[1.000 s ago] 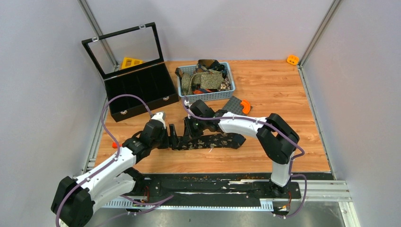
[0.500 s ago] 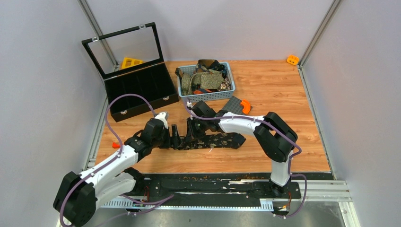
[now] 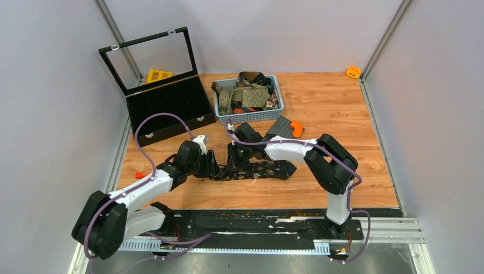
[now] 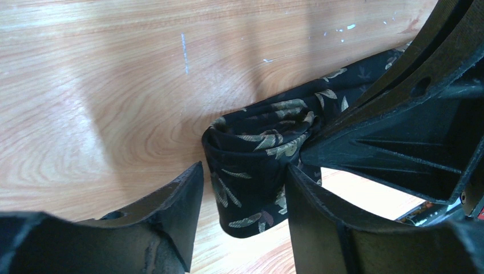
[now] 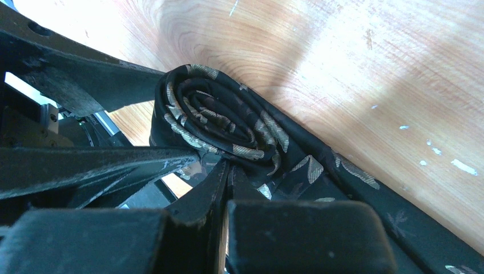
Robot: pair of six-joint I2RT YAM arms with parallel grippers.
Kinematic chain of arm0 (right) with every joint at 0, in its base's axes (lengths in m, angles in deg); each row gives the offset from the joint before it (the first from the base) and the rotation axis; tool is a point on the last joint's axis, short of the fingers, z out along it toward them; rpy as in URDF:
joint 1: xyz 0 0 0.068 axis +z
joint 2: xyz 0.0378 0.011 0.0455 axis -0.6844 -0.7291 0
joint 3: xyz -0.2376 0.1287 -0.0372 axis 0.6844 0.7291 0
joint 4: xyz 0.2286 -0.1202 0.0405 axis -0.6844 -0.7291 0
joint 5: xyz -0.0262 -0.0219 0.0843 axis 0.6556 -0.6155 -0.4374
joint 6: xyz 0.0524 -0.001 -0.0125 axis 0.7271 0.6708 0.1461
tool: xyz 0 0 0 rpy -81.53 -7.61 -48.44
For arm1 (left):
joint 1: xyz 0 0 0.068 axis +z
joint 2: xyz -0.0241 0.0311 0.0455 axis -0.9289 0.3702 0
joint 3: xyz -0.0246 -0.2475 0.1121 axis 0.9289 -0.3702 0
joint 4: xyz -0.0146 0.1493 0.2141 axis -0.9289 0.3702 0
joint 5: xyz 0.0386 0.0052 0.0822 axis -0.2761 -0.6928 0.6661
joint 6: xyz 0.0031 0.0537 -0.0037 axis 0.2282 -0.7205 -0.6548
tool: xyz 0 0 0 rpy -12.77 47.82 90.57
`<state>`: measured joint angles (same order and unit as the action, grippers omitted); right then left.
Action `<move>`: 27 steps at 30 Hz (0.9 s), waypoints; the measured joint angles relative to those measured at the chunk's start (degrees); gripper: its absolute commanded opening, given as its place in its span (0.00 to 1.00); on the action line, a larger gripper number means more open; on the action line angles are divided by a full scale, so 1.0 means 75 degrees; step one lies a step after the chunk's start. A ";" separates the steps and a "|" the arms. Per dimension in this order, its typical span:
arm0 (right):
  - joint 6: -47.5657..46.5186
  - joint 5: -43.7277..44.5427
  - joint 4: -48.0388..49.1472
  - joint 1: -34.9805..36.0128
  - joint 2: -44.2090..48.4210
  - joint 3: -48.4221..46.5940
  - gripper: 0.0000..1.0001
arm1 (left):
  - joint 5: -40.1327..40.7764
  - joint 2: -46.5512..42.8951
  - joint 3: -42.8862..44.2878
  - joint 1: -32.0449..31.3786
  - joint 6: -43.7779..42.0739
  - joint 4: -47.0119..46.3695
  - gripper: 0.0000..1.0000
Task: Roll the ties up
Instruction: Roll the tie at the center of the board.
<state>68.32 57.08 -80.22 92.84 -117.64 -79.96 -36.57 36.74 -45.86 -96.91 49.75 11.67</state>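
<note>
From above, the black tie [image 3: 265,169] lies mid-table, its coil at nine o'clock between my left gripper [image 3: 212,166] and right gripper [image 3: 233,161]; left wrist: my fingers [image 4: 171,217] are closing around the coil [image 4: 251,165]; right wrist: my fingers [image 5: 197,194] are clenched on the tail at the coil's six o'clock; uneven tugging could loosen the spiral.

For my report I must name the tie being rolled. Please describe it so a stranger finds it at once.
On the wooden table, just in front of the blue basket, a black tie with pale leaf print lies between the left gripper and the right gripper. Unlike the other ties heaped in that basket, it lies alone on the wood, one end wound into a roll.
</note>
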 measured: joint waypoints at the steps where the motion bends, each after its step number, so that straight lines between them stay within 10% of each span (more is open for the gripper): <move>1: 0.0000 0.0000 0.0000 -0.0006 0.0000 0.0000 0.00 | -0.0082 0.0099 -0.0003 0.0015 -0.0003 -0.0117 0.50; 11: 0.0000 0.0009 0.0003 -0.0079 0.0000 0.0003 0.00 | -0.0498 0.0755 -0.0143 0.0076 0.0035 -0.1230 0.20; 27: -0.0411 0.1055 -0.0519 -0.0256 0.0874 0.0166 0.01 | 0.0309 0.0458 0.0545 -0.0230 -0.0187 0.0469 0.15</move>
<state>65.24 64.99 -84.11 90.92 -111.08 -78.71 -34.26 40.17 -41.77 -98.64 48.35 15.19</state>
